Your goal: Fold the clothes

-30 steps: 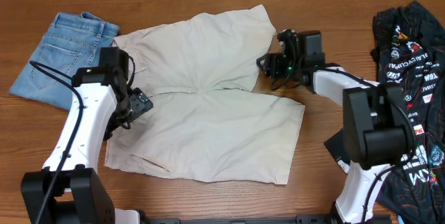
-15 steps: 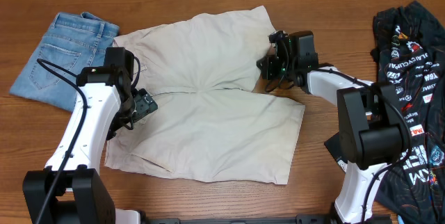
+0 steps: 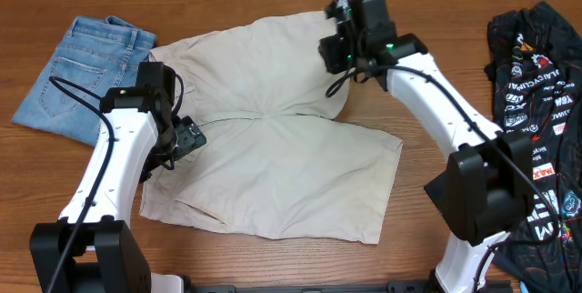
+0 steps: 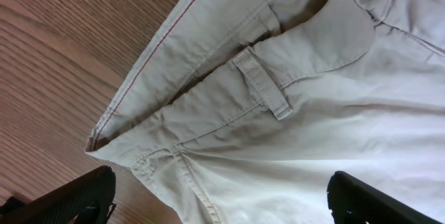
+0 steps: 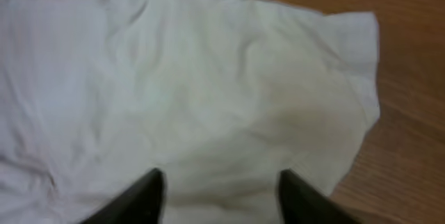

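Shorts (image 3: 273, 161) look soft, limp; pinch waistband (image 4: 208, 106) and hem (image 5: 365, 106); left gripper (image 4: 219, 186) spread; right gripper (image 5: 222, 182) spread over far leg (image 3: 264, 56).

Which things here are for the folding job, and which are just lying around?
For the job: beige shorts, spread in the middle.
Just lying about: denim shorts, far left; black jersey, far right.

Beige shorts (image 3: 273, 161) spread flat mid-worktop (image 3: 418, 207), waistband left, legs right. Denim shorts (image 3: 86, 70) far left. Black printed jersey (image 3: 536, 65) heaped at right edge. Left arm (image 3: 118, 152) at waistband. Right arm (image 3: 432, 88) over upper leg's hem.
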Robot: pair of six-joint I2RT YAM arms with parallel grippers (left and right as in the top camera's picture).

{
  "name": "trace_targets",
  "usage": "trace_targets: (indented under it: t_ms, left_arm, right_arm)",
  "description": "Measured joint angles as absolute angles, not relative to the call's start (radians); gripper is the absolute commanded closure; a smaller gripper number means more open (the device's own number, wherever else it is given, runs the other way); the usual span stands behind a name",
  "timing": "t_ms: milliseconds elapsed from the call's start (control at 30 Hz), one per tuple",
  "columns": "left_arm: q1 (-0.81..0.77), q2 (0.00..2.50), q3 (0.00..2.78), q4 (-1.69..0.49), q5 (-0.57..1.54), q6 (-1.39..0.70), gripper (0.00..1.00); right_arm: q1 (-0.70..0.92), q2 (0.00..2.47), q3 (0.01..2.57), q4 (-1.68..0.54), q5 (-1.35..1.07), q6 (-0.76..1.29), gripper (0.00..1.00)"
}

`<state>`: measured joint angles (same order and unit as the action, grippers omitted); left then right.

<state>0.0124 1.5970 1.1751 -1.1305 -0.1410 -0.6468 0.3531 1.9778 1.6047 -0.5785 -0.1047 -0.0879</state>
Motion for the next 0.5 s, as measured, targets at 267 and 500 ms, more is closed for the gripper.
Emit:
trace_targets:
  t_ms: [267, 500]
  left_arm:
    - [0.012, 1.597, 1.175, -1.13, -0.141, -0.647, 0.0]
    - [0.012, 1.597, 1.175, -1.13, -0.141, -0.647, 0.0]
  right_arm:
    - [0.323, 2.006, 1.591, -0.721, 0.017, 0.009, 0.33]
    - [0.195, 2.027, 1.554, -0.736, 0.014, 0.142, 0.38]
